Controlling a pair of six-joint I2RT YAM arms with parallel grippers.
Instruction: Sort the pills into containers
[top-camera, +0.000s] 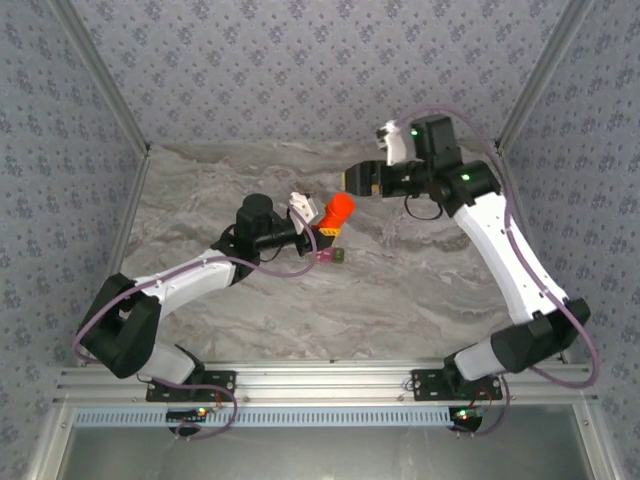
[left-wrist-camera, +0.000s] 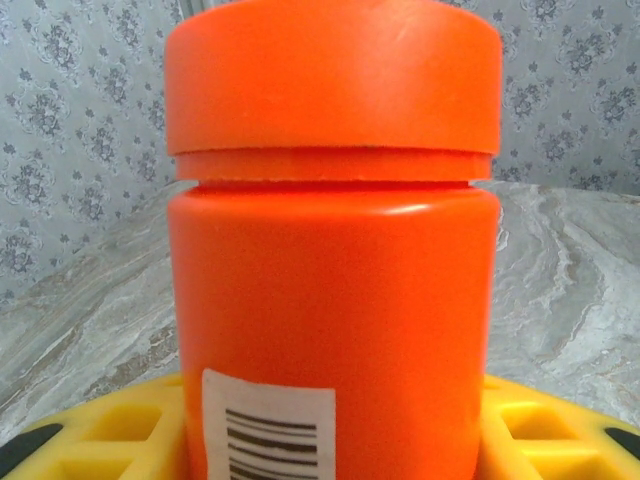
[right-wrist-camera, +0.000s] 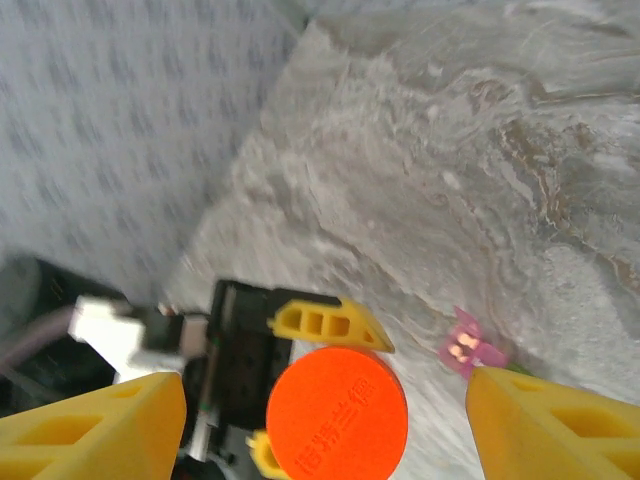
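Observation:
My left gripper (top-camera: 325, 222) is shut on an orange-red cylindrical bottle (top-camera: 339, 209), its cap on. In the left wrist view the bottle (left-wrist-camera: 335, 250) stands upright between the yellow fingers (left-wrist-camera: 95, 430) and shows a barcode label. The tiny container (top-camera: 332, 257), one compartment pink and one olive-green, lies on the table just in front of the bottle. My right gripper (top-camera: 352, 180) hangs open, a little behind and above the bottle. In its wrist view the cap (right-wrist-camera: 337, 410) lies between its spread fingers (right-wrist-camera: 95, 425), and the pink compartment (right-wrist-camera: 467, 348) stands open. A few small pale-orange pills are visible in the pink compartment.
The marble table (top-camera: 420, 280) is walled by patterned panels on the left, back and right. An aluminium rail (top-camera: 320, 385) with both arm bases runs along the near edge.

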